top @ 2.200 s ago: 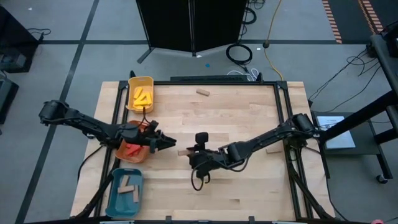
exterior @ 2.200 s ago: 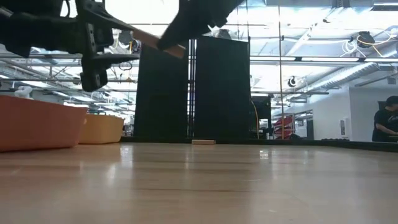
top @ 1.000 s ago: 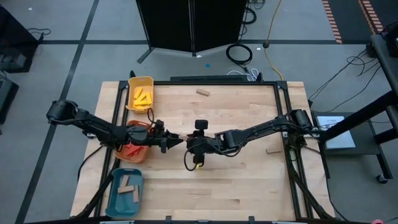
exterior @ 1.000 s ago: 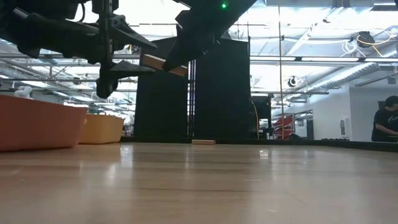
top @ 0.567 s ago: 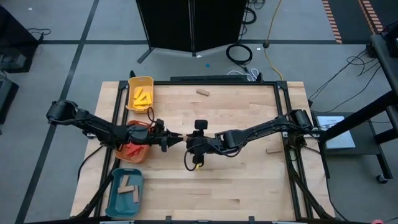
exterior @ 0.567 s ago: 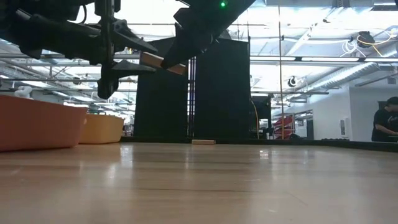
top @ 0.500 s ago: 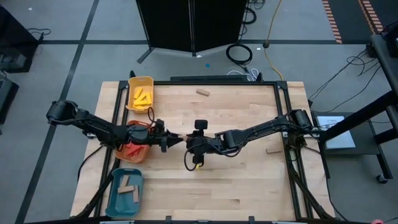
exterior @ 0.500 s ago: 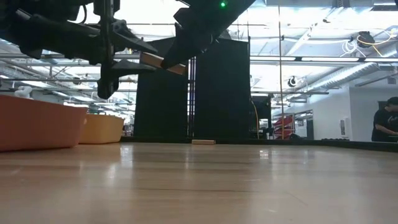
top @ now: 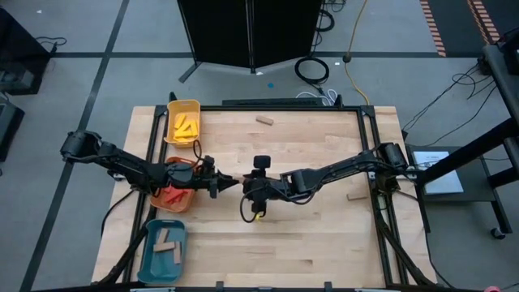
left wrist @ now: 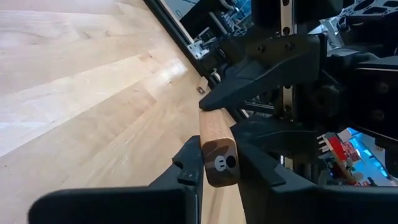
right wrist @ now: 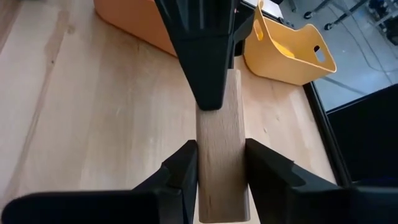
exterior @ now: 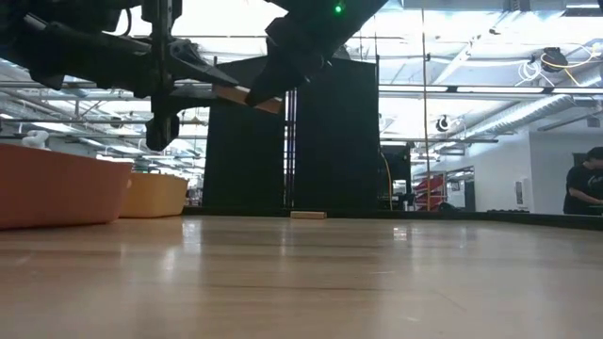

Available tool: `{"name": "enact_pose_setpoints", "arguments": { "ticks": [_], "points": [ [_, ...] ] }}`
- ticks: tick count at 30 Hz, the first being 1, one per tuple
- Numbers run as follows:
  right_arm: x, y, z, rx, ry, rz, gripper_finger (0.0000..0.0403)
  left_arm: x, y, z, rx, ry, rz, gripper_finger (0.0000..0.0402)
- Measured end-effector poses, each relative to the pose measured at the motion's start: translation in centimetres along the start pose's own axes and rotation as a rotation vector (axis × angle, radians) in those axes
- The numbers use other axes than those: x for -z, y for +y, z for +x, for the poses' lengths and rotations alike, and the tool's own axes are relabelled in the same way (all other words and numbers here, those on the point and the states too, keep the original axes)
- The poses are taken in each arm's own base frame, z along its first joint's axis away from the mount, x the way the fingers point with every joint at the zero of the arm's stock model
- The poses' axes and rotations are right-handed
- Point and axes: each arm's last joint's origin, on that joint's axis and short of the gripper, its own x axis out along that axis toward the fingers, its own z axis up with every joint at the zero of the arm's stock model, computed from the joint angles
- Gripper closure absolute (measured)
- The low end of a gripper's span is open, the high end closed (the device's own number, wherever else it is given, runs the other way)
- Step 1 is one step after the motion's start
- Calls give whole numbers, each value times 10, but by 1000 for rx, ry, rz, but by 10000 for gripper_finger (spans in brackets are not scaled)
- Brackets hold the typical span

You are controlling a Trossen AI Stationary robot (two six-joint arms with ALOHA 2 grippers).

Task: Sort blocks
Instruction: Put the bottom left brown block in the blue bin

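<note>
A tan wooden block [exterior: 247,96] hangs in the air over the middle of the table, between my two grippers. My left gripper [top: 229,182] reaches in from the table's left, beside the orange tray [top: 166,203], and is shut on the block's left end. My right gripper [top: 248,186] comes from the right and is shut on the block's other end. In the left wrist view the block's end face [left wrist: 221,163] sits between my left fingers, with the right gripper [left wrist: 261,68] just beyond. Two more tan blocks [top: 263,120] [top: 354,195] lie flat on the table. My left gripper pinches the block's left end [left wrist: 213,140] between its two fingers [left wrist: 189,167], which come nearly level from the table's left and lie along the block. My right gripper pinches the block's two long sides at its right end [right wrist: 221,177] between its fingers [right wrist: 182,171], slanting down from the table's right, along the block. The block is clear of the table, slightly tilted.
A yellow tray [top: 192,106] with yellow blocks stands at the far left, the orange tray with red blocks is left of centre, and a teal tray [top: 150,264] with tan blocks is at the near left. A person [exterior: 584,184] stands far off in the room.
My left gripper has shut its fingers onto the left end of the tan block, which my right gripper keeps holding in the air. Both arms and the block have moved a little sideways.
</note>
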Motion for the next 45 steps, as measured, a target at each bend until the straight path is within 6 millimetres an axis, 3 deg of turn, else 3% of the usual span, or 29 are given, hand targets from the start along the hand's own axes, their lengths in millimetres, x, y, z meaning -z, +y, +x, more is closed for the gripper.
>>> {"name": "enact_pose_setpoints", "arguments": {
  "ticks": [4,9,14,19,25,31,37,45],
  "points": [
    [-1,3,-1,-7,-7,-32,280,0,0,0,-2,1,6,348],
    [-11,-1,-8,-24,12,16,224,0,1,0,-13,-5,64,349],
    [-26,-4,-28,-55,96,3,175,-10,-9,4,30,46,156,350],
    [-38,0,-52,-92,146,31,161,-21,-25,0,-23,240,292,350],
    [-44,14,-71,-131,104,11,171,-49,-68,-32,-198,520,448,351],
    [-44,19,-74,-139,103,14,176,-69,-112,-79,-247,817,398,351],
    [-44,19,-74,-140,99,11,176,-61,-122,-116,-409,1081,265,351],
    [-43,19,-74,-140,108,3,177,-16,-120,-125,-465,1255,223,351]
  ]
}}
